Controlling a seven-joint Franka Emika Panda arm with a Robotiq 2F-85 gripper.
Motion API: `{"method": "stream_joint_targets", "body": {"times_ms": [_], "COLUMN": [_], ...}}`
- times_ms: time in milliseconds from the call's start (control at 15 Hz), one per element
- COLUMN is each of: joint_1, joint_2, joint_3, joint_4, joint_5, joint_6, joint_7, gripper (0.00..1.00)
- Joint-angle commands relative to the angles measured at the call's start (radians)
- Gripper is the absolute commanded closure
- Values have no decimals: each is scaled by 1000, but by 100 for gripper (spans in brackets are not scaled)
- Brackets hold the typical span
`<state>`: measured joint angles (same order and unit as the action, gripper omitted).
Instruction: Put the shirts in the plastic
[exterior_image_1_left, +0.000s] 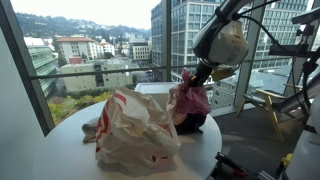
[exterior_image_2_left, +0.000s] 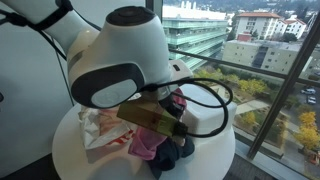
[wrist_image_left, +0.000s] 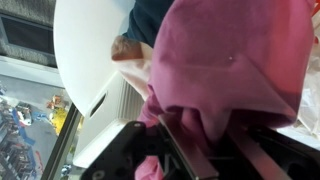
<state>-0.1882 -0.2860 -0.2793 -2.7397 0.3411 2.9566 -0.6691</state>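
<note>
A white plastic bag with red print (exterior_image_1_left: 135, 130) lies crumpled on the round white table (exterior_image_1_left: 60, 150); it also shows in an exterior view (exterior_image_2_left: 100, 130). My gripper (exterior_image_1_left: 196, 78) is shut on a pink shirt (exterior_image_1_left: 190, 98), not yet lifted clear, right of the bag. In the wrist view the pink shirt (wrist_image_left: 225, 60) hangs between my gripper's fingers (wrist_image_left: 205, 135). A dark blue shirt (exterior_image_1_left: 192, 122) lies under it on the table and shows in an exterior view (exterior_image_2_left: 180, 150). The pink shirt also shows in that view (exterior_image_2_left: 148, 143).
A window wall runs behind the table, with a white box on the table in front of it. A wooden chair (exterior_image_1_left: 268, 100) stands to the right. A black cable (exterior_image_2_left: 215, 95) loops by my wrist. The arm's big white housing (exterior_image_2_left: 115, 55) blocks much of that view.
</note>
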Motion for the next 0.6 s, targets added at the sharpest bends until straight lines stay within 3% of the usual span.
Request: {"method": "stream_joint_targets", "body": {"times_ms": [0, 533], "joint_1": [0, -23], "joint_2": [-151, -410], "joint_3": [5, 60], "joint_4": [-4, -17], "joint_5": [30, 18], "joint_6": [16, 24], "joint_7": [-42, -11], "gripper": [95, 95]}}
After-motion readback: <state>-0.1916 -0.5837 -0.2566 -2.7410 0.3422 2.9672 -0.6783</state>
